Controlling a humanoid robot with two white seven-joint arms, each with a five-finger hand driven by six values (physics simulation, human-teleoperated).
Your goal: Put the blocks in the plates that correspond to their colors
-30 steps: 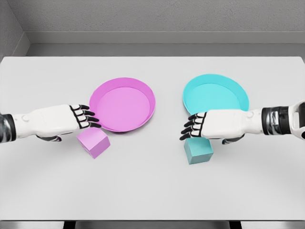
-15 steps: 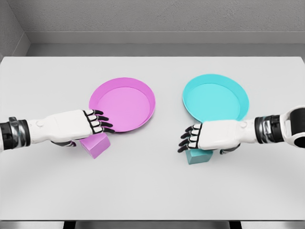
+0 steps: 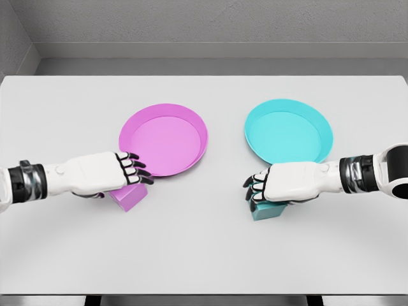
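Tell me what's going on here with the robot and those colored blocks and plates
A two-armed robot is sorting blocks by color. Its left hand is over the pink block, just in front of the pink plate. Its right hand covers the teal block in front of the teal plate, fingers curling around it. Both blocks sit on the white table, and whether either hand has a firm grip is hard to tell. Both plates are empty.
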